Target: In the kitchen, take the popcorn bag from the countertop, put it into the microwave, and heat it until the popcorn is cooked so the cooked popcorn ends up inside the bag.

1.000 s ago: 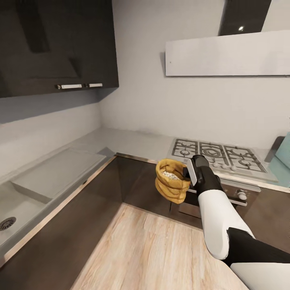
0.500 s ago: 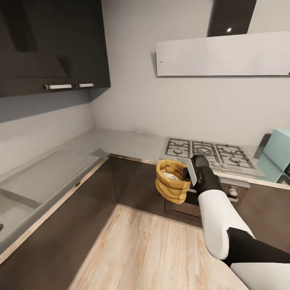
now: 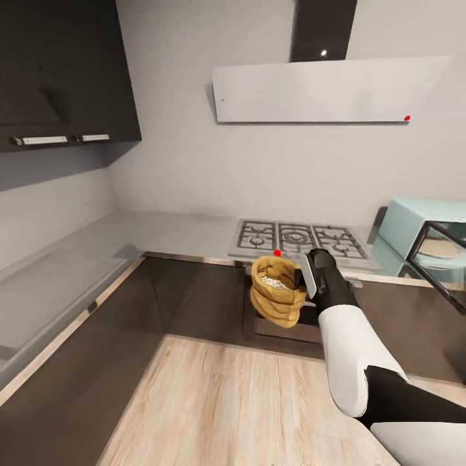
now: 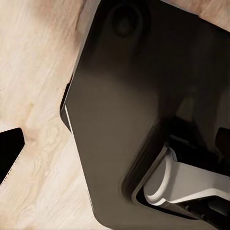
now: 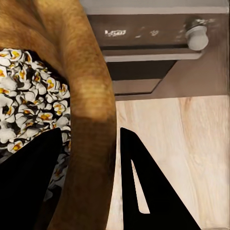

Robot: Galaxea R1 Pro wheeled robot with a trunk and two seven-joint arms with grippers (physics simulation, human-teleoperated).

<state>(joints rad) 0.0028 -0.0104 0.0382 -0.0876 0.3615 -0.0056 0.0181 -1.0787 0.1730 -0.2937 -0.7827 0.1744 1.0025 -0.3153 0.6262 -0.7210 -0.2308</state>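
Over pale woodgrain floor (image 3: 246, 401), right claw (image 5: 91, 187) pinching slouchy burlap sack (image 3: 277, 292)

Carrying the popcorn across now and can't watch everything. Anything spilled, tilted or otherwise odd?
Nothing spilled. The right claw pinches the rim of the yellow bag, one finger inside and one outside; it hangs upright over the wood floor with the popcorn inside. The microwave stands with its door already open.

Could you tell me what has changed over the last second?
The camera swung right: the stove and countertop slid left in the head view, and the microwave, door open, came into sight. The right gripper still holds the popcorn bag in the same pose.
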